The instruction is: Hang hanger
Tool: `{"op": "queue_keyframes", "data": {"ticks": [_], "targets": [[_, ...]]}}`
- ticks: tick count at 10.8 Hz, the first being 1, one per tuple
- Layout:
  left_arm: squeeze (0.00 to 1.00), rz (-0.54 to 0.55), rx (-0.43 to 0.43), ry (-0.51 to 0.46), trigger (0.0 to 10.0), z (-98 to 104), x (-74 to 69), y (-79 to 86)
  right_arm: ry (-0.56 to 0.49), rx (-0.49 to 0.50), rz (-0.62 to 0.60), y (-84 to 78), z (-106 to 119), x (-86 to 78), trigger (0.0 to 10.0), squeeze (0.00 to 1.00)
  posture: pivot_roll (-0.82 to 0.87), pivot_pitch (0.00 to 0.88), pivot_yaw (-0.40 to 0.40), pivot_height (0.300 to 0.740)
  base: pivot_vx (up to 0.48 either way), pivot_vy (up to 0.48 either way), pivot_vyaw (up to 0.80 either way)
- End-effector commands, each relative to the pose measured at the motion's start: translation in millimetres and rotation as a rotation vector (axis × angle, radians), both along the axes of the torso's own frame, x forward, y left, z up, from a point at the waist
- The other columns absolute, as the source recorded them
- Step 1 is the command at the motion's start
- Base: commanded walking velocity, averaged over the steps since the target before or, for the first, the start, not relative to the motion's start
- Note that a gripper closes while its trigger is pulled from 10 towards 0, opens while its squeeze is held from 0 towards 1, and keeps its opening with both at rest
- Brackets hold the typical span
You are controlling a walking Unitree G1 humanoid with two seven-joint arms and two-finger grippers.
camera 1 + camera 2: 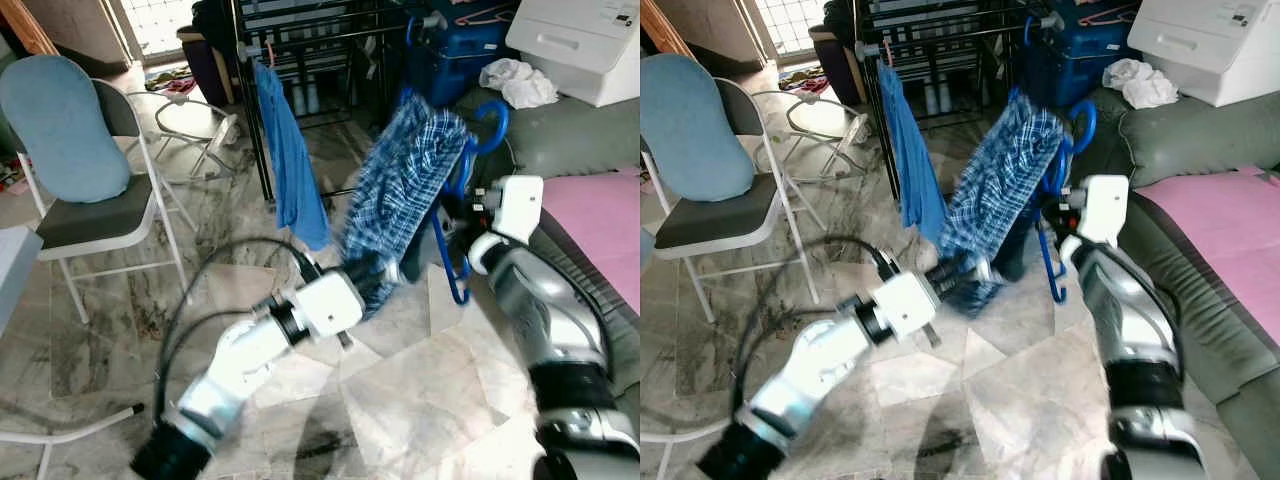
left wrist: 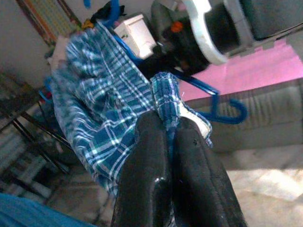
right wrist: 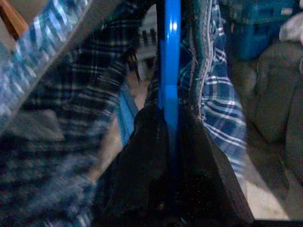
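Frame centre: blue hanger (image 1: pixel 462 210) w/ blue plaid shirt (image 1: pixel 400 190) draped on it, held up off the marble floor (image 1: pixel 420 400). Right gripper (image 3: pixel 170 142), centre-right, fingers clamped on hanger's blue bar. Left gripper (image 2: pixel 173 137), lower centre, fingers pressed together on shirt's lower edge. Drying rack (image 1: pixel 300 60), upper centre, carries a blue garment (image 1: pixel 292 160) hung upper centre-left. Blue storage box (image 1: pixel 470 50) upper right; contents can't be made out. Folding chair (image 1: pixel 85 200) w/ blue cushion (image 1: pixel 60 125), upper left. Sofa w/ pink cover (image 1: pixel 600 220), right edge.
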State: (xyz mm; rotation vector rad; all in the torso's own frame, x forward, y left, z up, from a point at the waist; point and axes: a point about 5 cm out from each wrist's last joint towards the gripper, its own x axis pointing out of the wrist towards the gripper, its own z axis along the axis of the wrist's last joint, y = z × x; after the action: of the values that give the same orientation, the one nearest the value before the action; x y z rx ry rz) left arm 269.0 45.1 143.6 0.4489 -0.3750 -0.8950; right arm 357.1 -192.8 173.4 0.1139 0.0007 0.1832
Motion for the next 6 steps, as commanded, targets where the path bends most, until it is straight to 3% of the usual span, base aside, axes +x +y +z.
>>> {"op": "queue_keyframes", "data": {"ticks": [1, 4, 5, 6], "targets": [[0.0, 0.009, -0.016, 0.036, 10.0, -1, 0.7, 2.7, -0.051, 0.029, -0.015, 6.5, 10, 5.1, 10.0, 0.0, -0.16, 0.049, 0.077, 0.74, 0.0, 0.0, 0.0], [0.0, 0.054, -0.059, 0.087, 10.0, -4, 6.9, -1.1, -0.085, 0.093, 0.022, 48.6, 19, 22.9, 10.0, 0.0, -0.16, 0.049, 0.083, 0.74, 0.0, 0.0, 0.0], [0.0, 0.086, -0.06, 0.071, 10.0, -3, 9.6, -1.6, -0.089, 0.081, 0.069, 58.9, 21, 22.8, 10.0, 0.0, -0.15, 0.049, 0.08, 0.74, 0.0, 0.0, 0.0], [0.0, 0.149, -0.119, 0.113, 10.0, -2, 15.7, 0.5, -0.07, 0.022, 0.123, 66.6, 9, 16.6, 10.0, 0.0, -0.15, 0.05, 0.075, 0.74, 0.0, 0.0, 0.0]]}}
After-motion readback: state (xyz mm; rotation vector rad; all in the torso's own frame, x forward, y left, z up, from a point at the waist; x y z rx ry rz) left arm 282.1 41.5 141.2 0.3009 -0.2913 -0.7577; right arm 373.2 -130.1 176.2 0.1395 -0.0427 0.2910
